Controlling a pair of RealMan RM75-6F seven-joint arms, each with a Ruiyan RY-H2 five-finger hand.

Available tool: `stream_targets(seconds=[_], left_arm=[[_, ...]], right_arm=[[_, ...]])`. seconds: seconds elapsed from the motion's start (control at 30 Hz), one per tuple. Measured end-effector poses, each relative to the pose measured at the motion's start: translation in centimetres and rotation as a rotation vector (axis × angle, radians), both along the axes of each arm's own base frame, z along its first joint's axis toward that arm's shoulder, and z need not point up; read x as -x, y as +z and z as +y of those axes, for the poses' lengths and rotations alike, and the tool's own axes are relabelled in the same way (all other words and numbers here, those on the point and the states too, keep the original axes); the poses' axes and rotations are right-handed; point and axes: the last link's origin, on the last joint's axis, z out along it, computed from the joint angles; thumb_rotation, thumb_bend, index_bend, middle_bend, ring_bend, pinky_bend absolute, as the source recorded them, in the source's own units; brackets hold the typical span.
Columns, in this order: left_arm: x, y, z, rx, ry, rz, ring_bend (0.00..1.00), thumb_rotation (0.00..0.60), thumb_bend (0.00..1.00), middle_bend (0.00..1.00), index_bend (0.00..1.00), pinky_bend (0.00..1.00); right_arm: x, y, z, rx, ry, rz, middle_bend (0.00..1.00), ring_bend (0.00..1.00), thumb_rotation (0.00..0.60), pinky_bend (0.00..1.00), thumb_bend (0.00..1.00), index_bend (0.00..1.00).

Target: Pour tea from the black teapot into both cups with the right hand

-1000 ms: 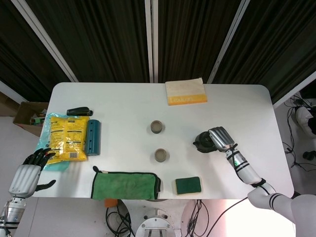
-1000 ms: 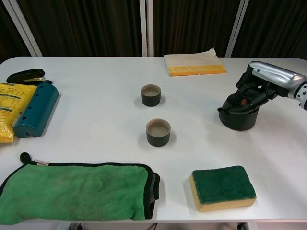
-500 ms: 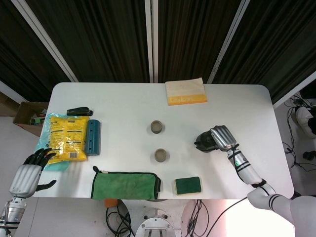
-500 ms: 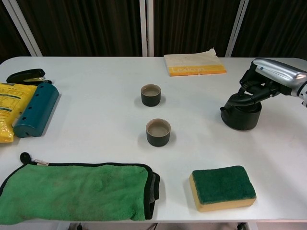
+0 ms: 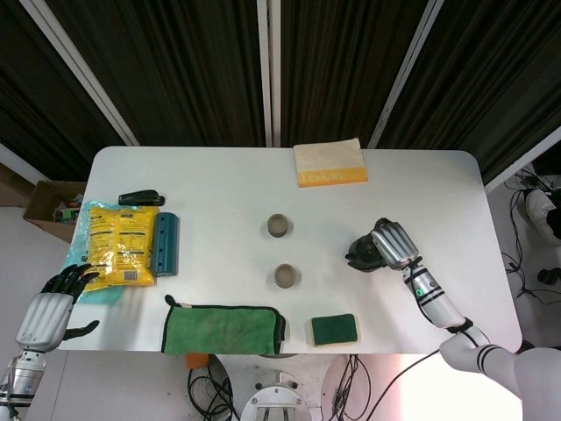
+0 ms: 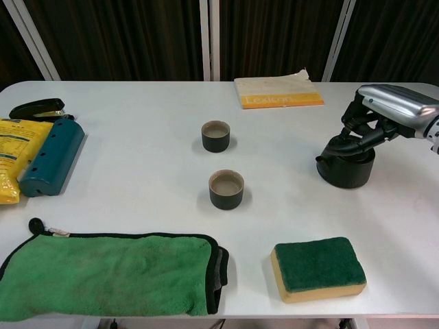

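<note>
Dark curtains hung behind the white table (image 6: 137, 171), which carried a good deal besides the tea things. At its right side stood the black teapot (image 6: 346, 168), upright on the surface, spout toward the cups. The right hand (image 6: 384, 113) sat over the pot's top with its fingers curled down onto the handle; whether the grip was fully closed could not be confirmed from either view. The left hand (image 5: 54, 303) hung off the table's left edge, fingers loosely apart and holding nothing.

Two cups stood near the centre, the far cup (image 6: 215, 136) and the near cup (image 6: 226, 188), well apart from the teapot. A book (image 6: 278, 90) lay at the back edge, a green sponge (image 6: 317, 267) and a green cloth (image 6: 110, 274) at the front, and a yellow packet (image 6: 12, 164), a teal case (image 6: 51, 156) and a stapler (image 6: 36, 108) at the left.

Assessment: the work stood at the grasping step, with no pouring under way. The next move would require a secure hold on the handle, a level lift, then carriage leftward over one cup before tipping.
</note>
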Motion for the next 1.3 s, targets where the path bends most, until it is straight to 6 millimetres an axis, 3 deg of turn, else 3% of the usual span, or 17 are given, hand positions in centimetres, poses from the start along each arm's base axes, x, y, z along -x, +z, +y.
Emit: stream_targets(seconds=[0.57, 0.83, 0.97, 1.03, 1.1, 1.2, 1.3], left_arm=[[-0.1, 0.0, 0.0, 0.0, 0.001, 0.001, 0.1, 0.6, 0.07, 0.11, 0.2, 0.22], [0.0, 0.1, 0.0, -0.002, 0.0, 0.002, 0.1, 0.6, 0.07, 0.11, 0.2, 0.22], [0.0, 0.1, 0.0, -0.004, 0.0, 0.003, 0.1, 0.6, 0.07, 0.11, 0.2, 0.22], [-0.1, 0.1, -0.1, -0.005, -0.001, 0.003, 0.1, 0.6, 0.07, 0.11, 0.2, 0.22], [-0.1, 0.2, -0.1, -0.007, -0.002, 0.004, 0.1, 0.6, 0.07, 0.11, 0.21, 0.22], [-0.1, 0.3, -0.2, -0.012, -0.003, 0.005, 0.1, 0.6, 0.07, 0.11, 0.21, 0.22], [-0.1, 0.5, -0.3, -0.021, -0.002, 0.005, 0.1, 0.6, 0.07, 0.11, 0.21, 0.22]], right_arm=[[-0.1, 0.0, 0.0, 0.019, 0.044, 0.105, 0.78, 0.53, 0.312, 0.21, 0.01, 0.87], [-0.2, 0.2, -0.1, 0.037, 0.046, 0.12, 0.66, 0.42, 0.311, 0.14, 0.0, 0.64], [-0.1, 0.5, -0.1, 0.051, 0.042, 0.123, 0.49, 0.27, 0.311, 0.07, 0.0, 0.39], [0.0, 0.6, 0.0, 0.055, 0.037, 0.128, 0.31, 0.14, 0.311, 0.02, 0.0, 0.17], [-0.1, 0.8, 0.1, 0.06, 0.033, 0.126, 0.15, 0.03, 0.313, 0.0, 0.0, 0.02], [-0.4, 1.6, 0.5, 0.084, 0.037, 0.098, 0.03, 0.0, 0.314, 0.0, 0.0, 0.0], [-0.9, 3.0, 1.4, 0.133, 0.06, 0.054, 0.0, 0.0, 0.311, 0.0, 0.01, 0.0]])
